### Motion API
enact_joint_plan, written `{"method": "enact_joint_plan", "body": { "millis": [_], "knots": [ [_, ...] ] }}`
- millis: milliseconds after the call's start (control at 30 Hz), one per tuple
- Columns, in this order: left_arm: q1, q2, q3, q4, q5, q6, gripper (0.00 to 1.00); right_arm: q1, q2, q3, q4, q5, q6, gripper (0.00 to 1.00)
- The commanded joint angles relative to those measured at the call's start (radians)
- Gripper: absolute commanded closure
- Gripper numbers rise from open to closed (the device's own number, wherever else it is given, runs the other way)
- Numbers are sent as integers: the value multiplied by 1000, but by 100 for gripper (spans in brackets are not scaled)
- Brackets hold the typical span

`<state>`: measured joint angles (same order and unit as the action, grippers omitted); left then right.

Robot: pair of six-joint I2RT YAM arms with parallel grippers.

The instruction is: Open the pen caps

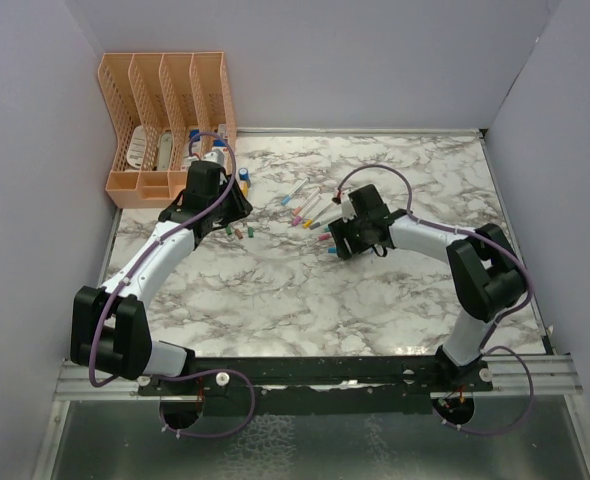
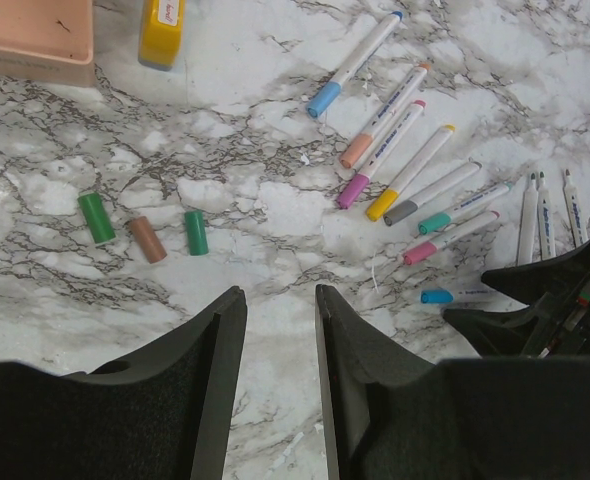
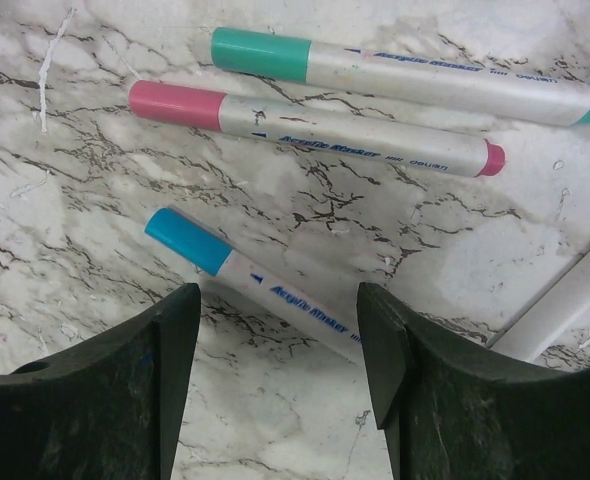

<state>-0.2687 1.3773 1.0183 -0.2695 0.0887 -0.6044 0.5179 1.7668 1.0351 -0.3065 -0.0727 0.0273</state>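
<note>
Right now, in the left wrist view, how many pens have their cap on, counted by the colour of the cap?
Blue caps: 2
Pink caps: 2
Orange cap: 1
Yellow cap: 1
Grey cap: 1
Teal cap: 1
Total: 8

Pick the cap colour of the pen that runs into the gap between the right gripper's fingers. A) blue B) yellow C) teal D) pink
A: the blue cap sits on the pen whose barrel passes between the fingers of the open right gripper; the pink cap and teal cap lie farther up the table.
</note>
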Motion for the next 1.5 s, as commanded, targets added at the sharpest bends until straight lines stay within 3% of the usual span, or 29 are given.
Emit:
{"method": "enact_joint_plan", "body": {
  "millis": [0,400,667,833,1100,1467],
  "knots": [
    [-2,-18,-10,24,25,-4,63,21,17,23,16,13,-19,38],
    [-2,-20,-9,25,37,0,63,142,50,3,-106,91,15,58],
    [-2,-37,-14,26,44,-2,63,155,53,11,-142,56,8,87],
    [-3,-61,-31,29,56,-20,63,156,37,21,-115,-24,4,98],
    [-60,-73,-100,146,131,-124,63,156,-74,21,1,-169,33,99],
    [-209,77,-103,320,186,-252,63,156,-150,54,100,-277,115,99]
  ]
}}
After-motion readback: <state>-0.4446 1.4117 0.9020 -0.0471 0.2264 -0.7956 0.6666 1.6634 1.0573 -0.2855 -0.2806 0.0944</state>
